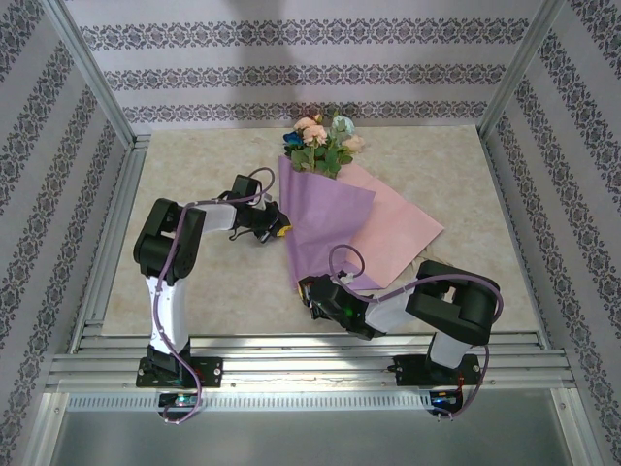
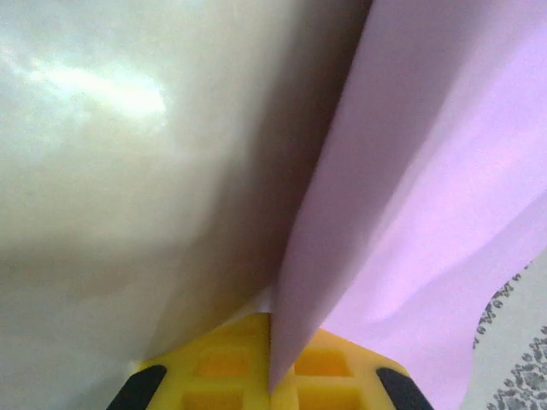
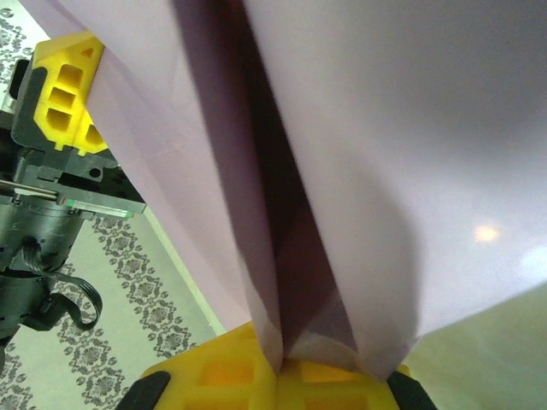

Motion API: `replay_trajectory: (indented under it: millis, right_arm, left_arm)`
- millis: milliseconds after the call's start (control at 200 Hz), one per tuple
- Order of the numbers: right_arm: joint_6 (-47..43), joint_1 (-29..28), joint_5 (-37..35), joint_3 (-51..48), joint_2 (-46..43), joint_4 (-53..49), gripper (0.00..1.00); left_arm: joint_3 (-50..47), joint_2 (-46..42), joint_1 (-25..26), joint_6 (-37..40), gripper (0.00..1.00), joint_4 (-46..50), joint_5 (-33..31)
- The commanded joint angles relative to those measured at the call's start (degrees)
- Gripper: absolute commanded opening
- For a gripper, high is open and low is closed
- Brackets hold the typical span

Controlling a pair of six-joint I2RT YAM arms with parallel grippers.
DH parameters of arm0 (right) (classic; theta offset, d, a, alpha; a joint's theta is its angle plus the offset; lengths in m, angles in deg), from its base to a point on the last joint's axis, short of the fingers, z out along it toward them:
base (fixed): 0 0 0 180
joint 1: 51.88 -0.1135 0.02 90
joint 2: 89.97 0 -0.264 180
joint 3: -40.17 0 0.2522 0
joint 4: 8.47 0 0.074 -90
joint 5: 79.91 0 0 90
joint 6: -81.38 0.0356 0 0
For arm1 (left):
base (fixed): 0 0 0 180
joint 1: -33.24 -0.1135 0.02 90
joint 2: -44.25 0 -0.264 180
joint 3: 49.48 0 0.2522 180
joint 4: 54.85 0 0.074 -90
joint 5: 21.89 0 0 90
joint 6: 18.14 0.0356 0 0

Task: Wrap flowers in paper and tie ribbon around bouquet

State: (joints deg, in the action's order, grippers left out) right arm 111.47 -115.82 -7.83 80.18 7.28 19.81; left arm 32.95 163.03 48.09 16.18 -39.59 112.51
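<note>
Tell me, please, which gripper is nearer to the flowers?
Left. The left gripper grips the left edge of the paper, partway down from the flowers. The right gripper grips its near tip, farthest from the blooms.

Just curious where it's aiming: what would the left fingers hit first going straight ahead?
The paper: the left fingers are already shut on its lilac edge, so probably more of that sheet.

Both the left arm (image 1: 167, 301) and right arm (image 1: 390, 311) have white links, black joints, looping purple cables (image 1: 257, 172) and yellow gridded fingers (image 2: 214, 369).
</note>
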Motion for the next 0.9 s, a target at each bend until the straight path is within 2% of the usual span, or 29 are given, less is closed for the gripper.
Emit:
replay_trajectory:
  millis: [0, 100, 170, 235, 320, 360, 405, 589, 654, 709, 744, 784, 894]
  right_arm:
    - [14.03, -0.27, 3.45, -0.57, -0.04, -2.42, 0.0]
    - [13.86, 0.04, 4.12, -0.49, 0.18, -2.33, 0.0]
    - [13.76, 0.22, 4.59, -0.47, 0.31, -2.09, 0.0]
    - [13.78, 0.31, 4.6, -0.54, 0.39, -1.71, 0.0]
    - [13.77, 0.51, 4.7, -0.74, 0.4, -1.49, 0.0]
    - [13.69, 0.68, 4.81, -0.86, 0.39, -1.44, 0.0]
    - [13.67, 0.86, 5.15, -1.06, 0.34, -1.43, 0.0]
    - [13.59, 1.31, 5.82, -1.45, -0.13, -2.04, 0.0]
    - [13.59, 1.47, 6.22, -1.37, -0.05, -2.14, 0.0]
    - [13.51, 1.59, 6.43, -1.3, 0.1, -1.96, 0.0]
    - [13.5, 1.64, 6.69, -1.23, 0.04, -1.96, 0.0]
    - [13.41, 1.78, 6.91, -1.28, 0.12, -1.96, 0.0]
    - [13.42, 2.14, 7.23, -1.67, -0.17, -2.01, 0.0]
  left_arm:
    - [3.06, 1.84, -1.33, 1.31, 0.0, -2.91, -3.18]
    - [4.49, 2.57, -1.93, 1.21, 0.0, -2.82, -3.32]
    - [5.44, 3.48, -2.34, 0.67, 0.24, -3.24, -3.25]
    - [6.92, 4.73, -2.39, 0.46, 0.28, -3.27, -3.11]
    - [9.2, 7.11, -2.53, 0.05, 0.25, -3.61, -2.66]
    - [10.48, 8.11, -2.67, 0.05, 0.15, -3.62, -2.7]
    - [11.61, 9.04, -2.88, -0.19, 0.0, -3.78, -2.91]
    - [15.93, 11.22, -4.69, -0.82, 0.0, -4.29, -4.15]
    - [17.91, 12.33, -5.22, -0.92, 0.21, -3.78, -4.15]
    - [19.41, 13.33, -5.5, -0.92, 0.26, -3.33, -4.06]
    - [20.53, 14.21, -5.61, -0.92, 0.2, -3.05, -3.92]
    - [21.63, 15.08, -5.82, -1.2, 0.01, -3.21, -3.66]
    - [23.44, 16.8, -6.47, -2.45, 0.0, -4.74, -3.89]
